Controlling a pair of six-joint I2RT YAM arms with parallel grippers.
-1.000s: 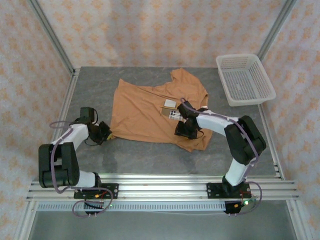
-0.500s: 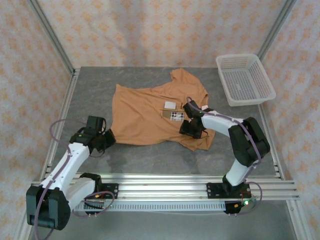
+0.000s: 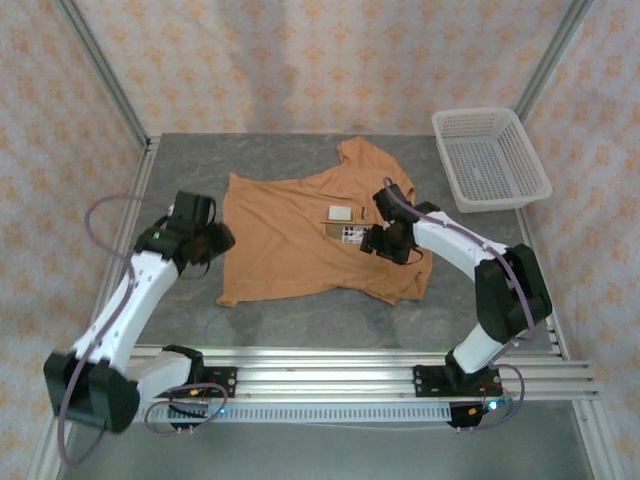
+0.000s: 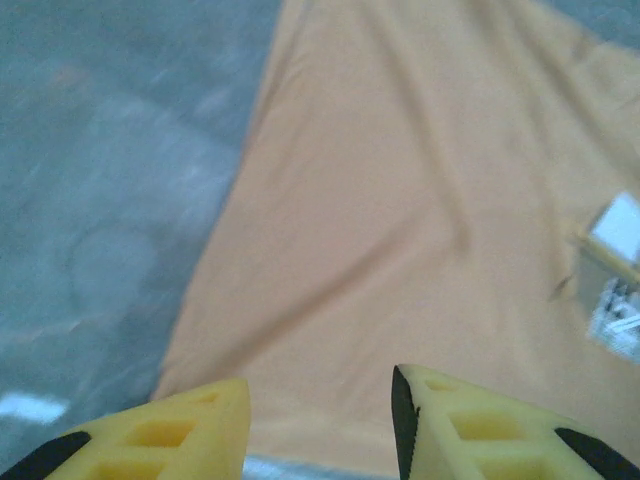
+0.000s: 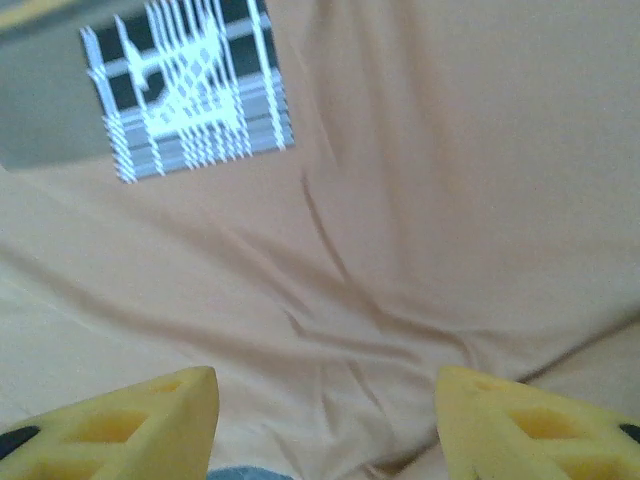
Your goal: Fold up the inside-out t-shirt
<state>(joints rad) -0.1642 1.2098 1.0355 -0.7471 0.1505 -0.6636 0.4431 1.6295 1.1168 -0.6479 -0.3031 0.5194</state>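
Top external view: the inside-out t-shirt (image 3: 290, 235) lies flat on the table (image 3: 300, 320), just beside the basket (image 3: 490, 158) on its left-arm side. Its long axis runs across the table, away from the basket. The left gripper (image 3: 215, 240) sits at the shirt edge farthest from the basket. The right gripper (image 3: 375, 240) hovers over the cloth on the basket side, right beside the white labels (image 3: 340, 213). So each arm has its own end, and the right arm is the nearer to the labels and the basket.

Left wrist view: the left gripper's fingers (image 4: 190, 425) are spread with nothing between them. The shirt runs straight ahead of them, its near edge well below the tips, so a grab there needs a long reach down.

Right wrist view: the fingers (image 5: 150, 420) stand wide apart above wrinkled fabric, pinching nothing. This view brings out what the overhead one blurs: the striped print on the label (image 5: 185, 90) and the creases under the gripper. Only the overhead view gives the whole outline of the shirt.
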